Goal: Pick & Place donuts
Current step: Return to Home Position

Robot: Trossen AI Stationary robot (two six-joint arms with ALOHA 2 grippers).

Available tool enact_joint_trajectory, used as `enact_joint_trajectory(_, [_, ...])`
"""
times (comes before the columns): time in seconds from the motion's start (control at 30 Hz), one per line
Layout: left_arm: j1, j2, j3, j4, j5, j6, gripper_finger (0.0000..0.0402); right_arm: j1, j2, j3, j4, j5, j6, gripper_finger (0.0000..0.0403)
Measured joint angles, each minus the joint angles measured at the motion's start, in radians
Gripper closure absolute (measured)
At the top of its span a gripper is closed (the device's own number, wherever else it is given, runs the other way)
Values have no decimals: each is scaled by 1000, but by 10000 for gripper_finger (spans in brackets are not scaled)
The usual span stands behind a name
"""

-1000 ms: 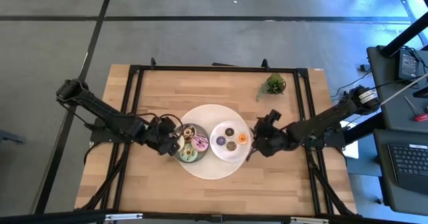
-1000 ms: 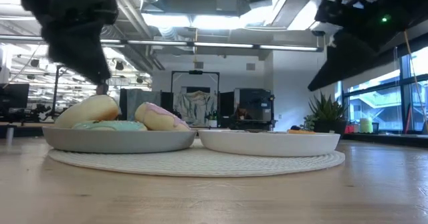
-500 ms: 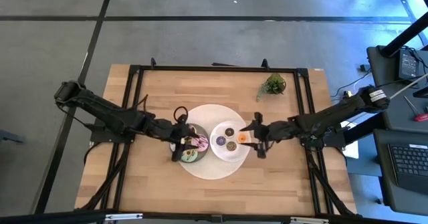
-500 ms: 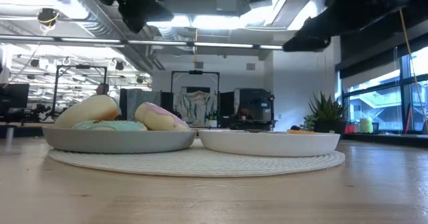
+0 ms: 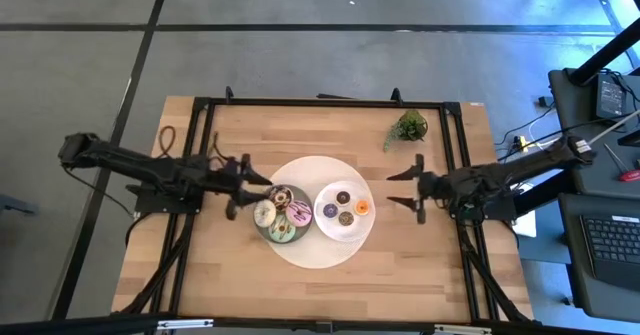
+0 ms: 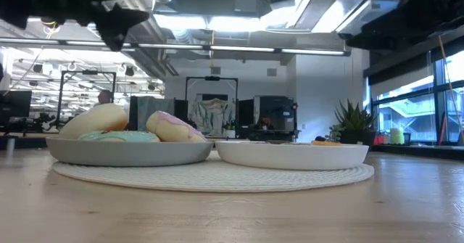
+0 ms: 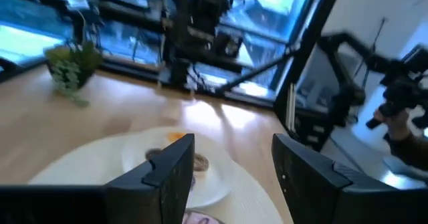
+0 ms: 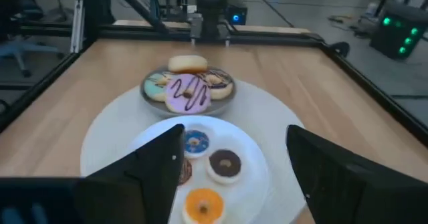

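Four larger donuts lie on the grey plate: chocolate, pink, cream and green. The white plate holds the minis: two brown, purple and orange. My left gripper is open and hovers just left of the grey plate. My right gripper is open and hovers right of the white plate. In the right wrist view the pink donut leans on its neighbours.
Both plates sit on a round white placemat in the middle of the wooden table. A small green plant stands near the far right corner. A black frame borders the tabletop. Bare wood lies along the near and far sides.
My left gripper reached over the grey plate, then drew back toward the table's left edge and rose. My right gripper neared the white plate, then pulled back toward the right edge and rose. The donuts have kept their places.
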Motion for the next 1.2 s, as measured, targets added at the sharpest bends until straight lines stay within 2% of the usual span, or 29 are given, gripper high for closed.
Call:
enact_joint_trajectory(0.13, [47, -156, -61, -43, 8, -12, 205, 0, -128, -23, -94, -44, 8, 142])
enact_joint_trajectory(0.4, [118, -373, -69, -252, 3, -3, 205, -2, -377, -33, -299, -44, 83, 142])
enact_joint_trajectory(0.57, [128, -485, -72, -348, -6, 28, 205, -2, -508, -33, -336, -44, 48, 142])
enact_joint_trajectory(0.67, [128, -550, -106, -353, -27, 31, 206, -2, -565, -33, -350, -44, 31, 142])
enact_joint_trajectory(0.83, [128, -649, -132, -421, -27, 30, 206, -2, -591, -33, -378, -37, 5, 142])
enact_joint_trajectory(0.93, [129, -652, -128, -441, -31, 25, 205, -2, -592, -32, -382, -26, 9, 142])
enact_joint_trajectory(1.2, [128, -652, -195, -322, -76, 40, 206, -2, -592, -32, -382, -17, 8, 142])
